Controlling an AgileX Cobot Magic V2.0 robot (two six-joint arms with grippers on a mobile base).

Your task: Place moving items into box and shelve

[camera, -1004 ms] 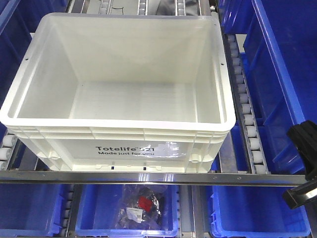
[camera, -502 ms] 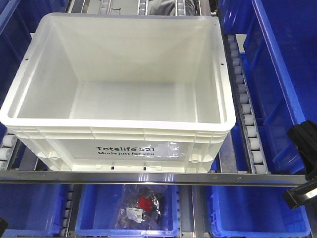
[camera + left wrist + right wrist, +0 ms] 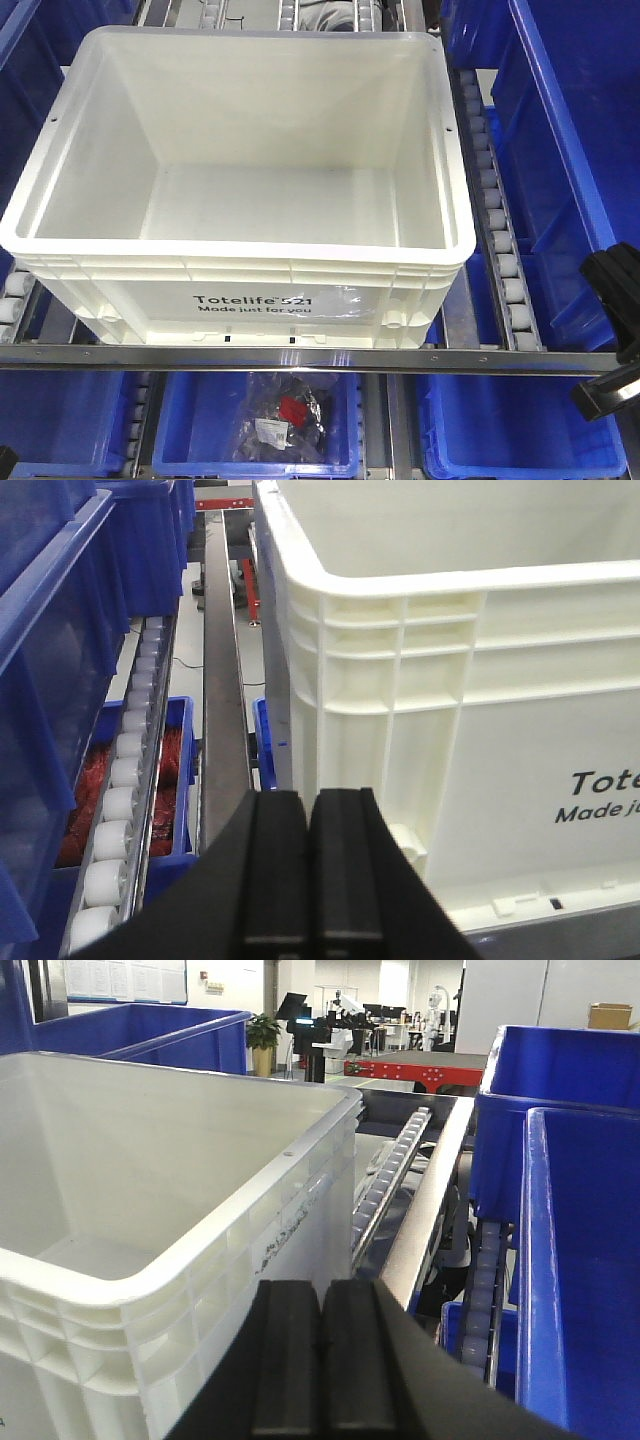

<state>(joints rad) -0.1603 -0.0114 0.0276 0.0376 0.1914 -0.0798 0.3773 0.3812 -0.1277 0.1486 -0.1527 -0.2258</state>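
Observation:
The box [image 3: 240,250] is a large white tote with black "Totelife 521" print, standing on the roller shelf with nothing inside. The moving items are out of view. In the left wrist view my left gripper [image 3: 310,798] is shut and holds nothing, just off the box's [image 3: 420,580] front left corner. My right gripper [image 3: 321,1288] is likewise shut with nothing in it, beside the box's [image 3: 180,1250] front right corner. Part of the black right arm [image 3: 612,290] shows at the front view's right edge.
Blue bins [image 3: 560,150] flank the box on both sides and sit below the shelf. One lower bin holds a clear bag with a red part [image 3: 285,420]. Roller tracks [image 3: 495,210] run along the box. A metal rail [image 3: 300,360] crosses in front.
The box and right arm have stayed put. A dark shape behind the box's far rim has slipped out of view, and a dark tip now shows at the bottom left corner.

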